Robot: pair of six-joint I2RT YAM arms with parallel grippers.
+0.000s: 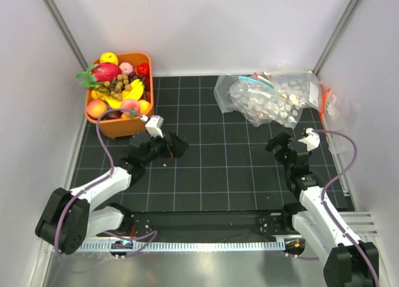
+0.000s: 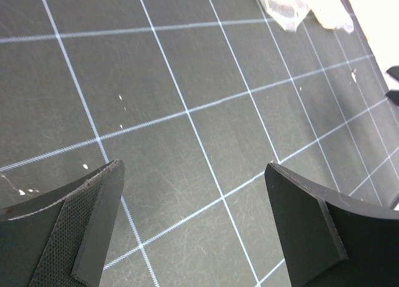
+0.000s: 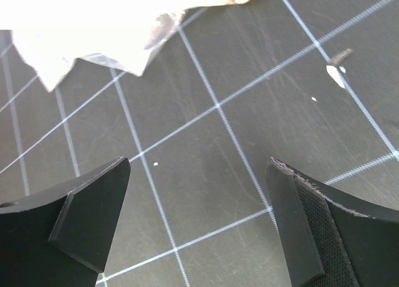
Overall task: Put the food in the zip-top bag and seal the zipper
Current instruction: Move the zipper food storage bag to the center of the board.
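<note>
Back right, speckled bigger bags (image 1: 274, 100) crowd the clear zip-top bag (image 1: 230, 95) with its teal zipper (image 1: 252, 79). The food (image 1: 96, 108) sits in the orange basket (image 1: 118, 128), back left. Left hand (image 2: 193, 168) and right hand (image 3: 199, 163) gape wide, empty.

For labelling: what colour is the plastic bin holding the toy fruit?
Orange plastic bin, top external view.

Two black fingers (image 3: 81, 224) at the bottom corners, spread wide apart. Mesh pad (image 3: 324, 234) on the inner face of the finger at frame right, its top edge frayed. Between and beyond them, dark counter (image 3: 212, 193) ruled with a white grid. Along the top left, crumpled pale plastic (image 3: 93, 25), washed out by glare. At upper right, a white fleck (image 3: 337, 77) just beside a small dark bit (image 3: 340, 52).
</note>
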